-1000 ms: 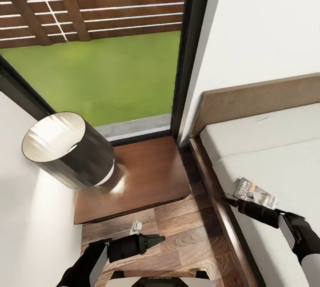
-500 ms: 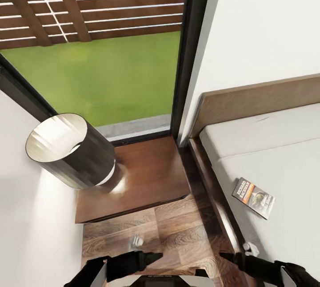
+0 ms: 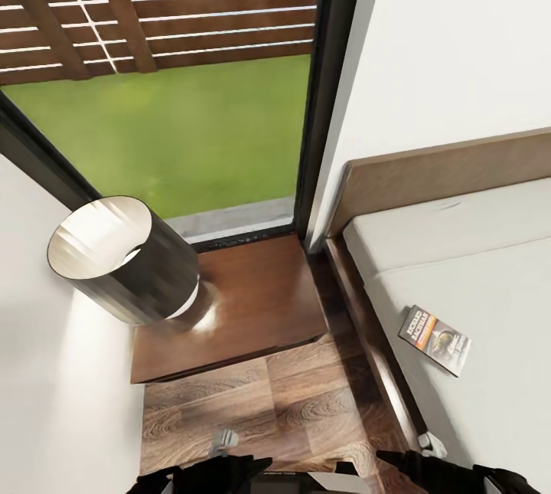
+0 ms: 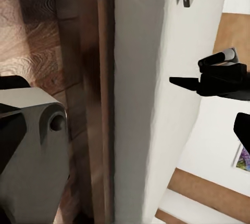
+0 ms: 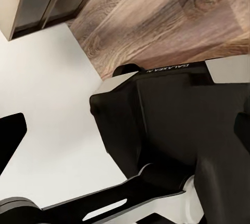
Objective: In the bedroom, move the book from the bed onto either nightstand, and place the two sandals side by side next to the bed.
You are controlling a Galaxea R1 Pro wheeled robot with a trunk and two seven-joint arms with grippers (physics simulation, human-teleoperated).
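The bed (image 3: pixel 459 302) takes up the right side of the head view, its pale mattress sitting in a dark wooden frame with a flat brown headboard against the white wall (image 3: pixel 451 42). To the left of that wall a tall black-framed window (image 3: pixel 321 88) looks out on green grass and a slatted wooden fence (image 3: pixel 161 4). Below the window, in the corner between the bed and the left wall, stands the nightstand (image 3: pixel 237 310), its glossy brown top carrying a lamp with a dark cylindrical shade (image 3: pixel 126 260) (the shade leans toward the left wall and its white inside faces up). Wood-plank floor (image 3: pixel 291 410) runs between the nightstand and the robot. The book (image 3: pixel 435 339) lies flat on the mattress near the bed's left edge, its orange and white cover up, well apart from both grippers. The left gripper (image 3: pixel 229 467) sits at the bottom edge of the head view over the floor, and its fingers are wide apart with nothing between them. The right gripper (image 3: pixel 413 462) is low at the bottom edge beside the bed frame, holding nothing; whether its fingers are apart or together cannot be told. In the left wrist view the right gripper (image 4: pixel 187 81) shows as a dark pointed shape against the mattress side.
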